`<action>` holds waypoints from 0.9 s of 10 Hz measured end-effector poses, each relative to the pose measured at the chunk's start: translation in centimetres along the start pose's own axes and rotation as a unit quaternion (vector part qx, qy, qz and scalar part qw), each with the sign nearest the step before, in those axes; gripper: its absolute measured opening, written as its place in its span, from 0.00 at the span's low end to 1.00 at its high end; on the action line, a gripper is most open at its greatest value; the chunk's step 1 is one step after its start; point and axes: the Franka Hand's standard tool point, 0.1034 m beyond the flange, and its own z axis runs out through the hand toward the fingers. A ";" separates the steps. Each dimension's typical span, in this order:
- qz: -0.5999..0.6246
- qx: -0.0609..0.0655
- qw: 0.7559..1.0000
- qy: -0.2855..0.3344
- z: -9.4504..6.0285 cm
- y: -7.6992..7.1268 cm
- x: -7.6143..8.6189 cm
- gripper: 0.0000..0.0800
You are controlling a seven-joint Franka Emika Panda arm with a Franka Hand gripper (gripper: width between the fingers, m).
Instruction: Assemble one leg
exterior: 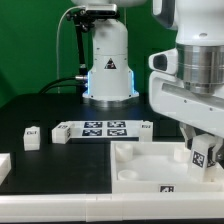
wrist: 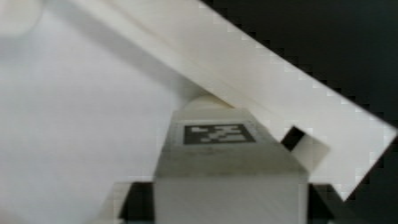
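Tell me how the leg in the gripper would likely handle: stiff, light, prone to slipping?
The leg looks like a solid white block, so probably stiff and light. Its flat faces should suit the gripper; smooth plastic might still slip. Standing in the panel's corner, it looks long and square-sided, unlikely to roll.

DESK AND WHAT LIES ON IT

Black desk (exterior: 60, 165), dark and matte, before a green backdrop. Toward the exterior view's right, resting flat on it: large white tray-like panel (exterior: 140, 170) with raised rim and a small tag on its near edge. Behind the panel, lying flat: marker board (exterior: 100, 129), a thin white strip with several black-and-white tags. Just beside the strip, on the exterior view's left: small white block (exterior: 32, 137) bearing one tag, standing apart from everything else. At the left edge: another white piece (exterior: 4, 168), cut off by the frame. Farther back, standing on the desk: robot base (exterior: 108, 65)
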 end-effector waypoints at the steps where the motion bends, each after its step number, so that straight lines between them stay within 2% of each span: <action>1: 0.033 0.001 0.999 0.000 0.0 0.0 0.0 0.36; 4: 0.200 0.003 0.980 0.000 -0.1 -0.1 0.1 0.36; 6: 0.253 0.004 0.967 -0.001 -0.1 -0.1 0.2 0.36; 7: 0.237 0.004 0.972 -0.001 -0.1 -0.1 0.1 0.36; 8: 0.214 0.004 0.977 -0.001 -0.1 -0.1 0.1 0.49; 9: 0.213 0.004 0.977 -0.001 -0.1 -0.1 0.0 0.67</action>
